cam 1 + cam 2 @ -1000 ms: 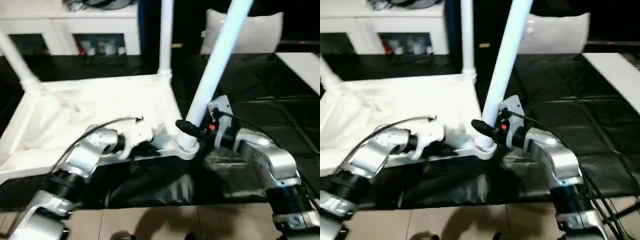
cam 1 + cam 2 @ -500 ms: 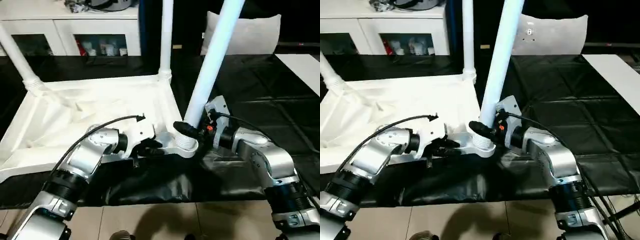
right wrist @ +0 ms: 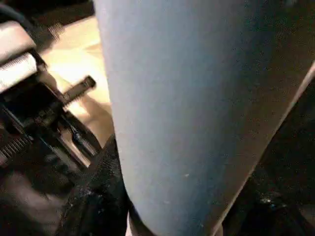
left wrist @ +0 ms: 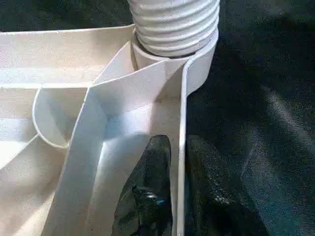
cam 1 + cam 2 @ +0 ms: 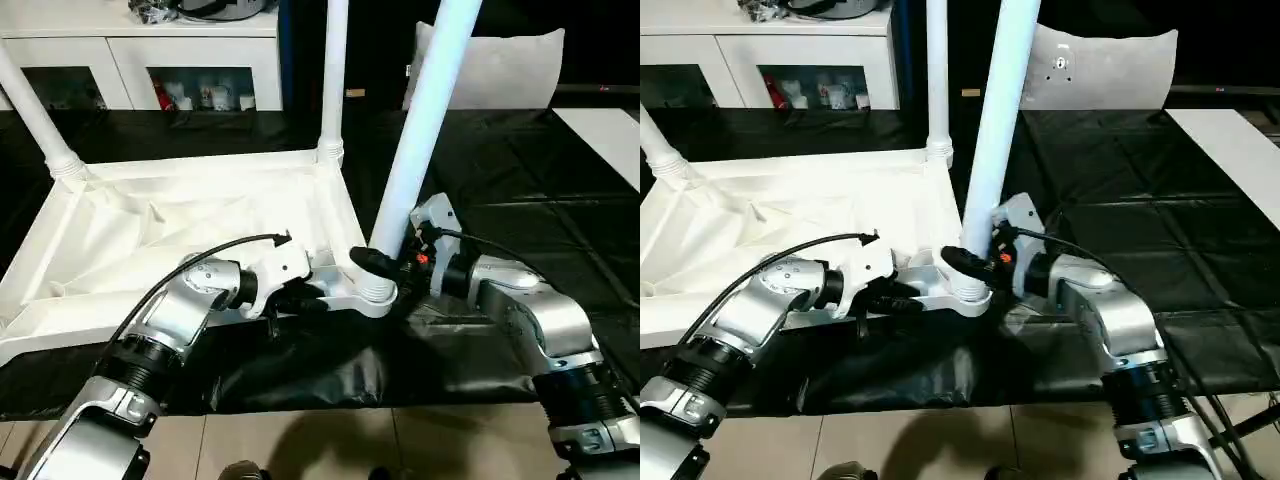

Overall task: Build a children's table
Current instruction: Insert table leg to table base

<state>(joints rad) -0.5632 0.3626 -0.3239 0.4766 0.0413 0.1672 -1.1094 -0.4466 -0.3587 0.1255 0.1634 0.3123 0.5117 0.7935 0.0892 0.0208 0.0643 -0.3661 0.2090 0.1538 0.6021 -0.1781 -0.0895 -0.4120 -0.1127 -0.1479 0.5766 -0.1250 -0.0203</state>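
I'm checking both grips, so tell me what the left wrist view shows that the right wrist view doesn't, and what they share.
Left wrist view alone: the left gripper pinches the tabletop's thin side wall, one black finger inside the ribbed underside, one outside, just short of the corner socket and the leg's ridged end.

Right wrist view alone: the smooth shaft of that leg up close, with a black finger of the right gripper against it and the left gripper's body beyond.

Shared: the same near-right leg and the black-sheeted work table.
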